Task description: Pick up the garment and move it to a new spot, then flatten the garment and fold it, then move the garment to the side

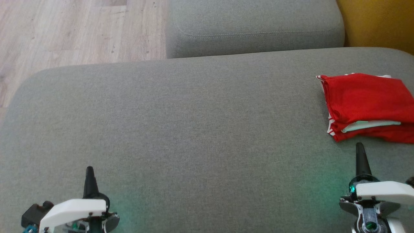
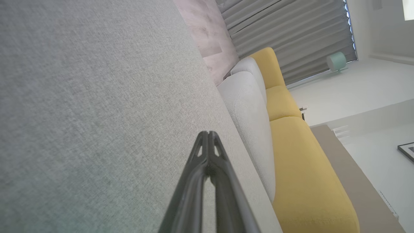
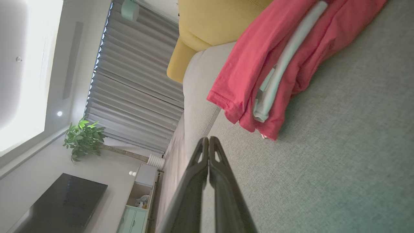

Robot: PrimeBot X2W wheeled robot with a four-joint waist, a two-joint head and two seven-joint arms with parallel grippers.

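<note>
One folded red garment (image 1: 365,97) lies at the cushion's (image 1: 194,123) right edge. Two grippers over the cushion: left gripper (image 1: 89,170) front-left, right gripper (image 1: 359,147) front-right. Both are pinched closed and hold nothing.

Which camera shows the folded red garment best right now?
Head view: the folded red fabric garment lies on the grey fabric cushion, most of its top face visible, right end cropped. Right wrist view shows just its layered edge, close up.

1 red garment (image 1: 365,97), 2 grippers (image 1: 89,171) (image 1: 359,147), 2 gry cushions (image 1: 194,129) (image 1: 255,29)
</note>
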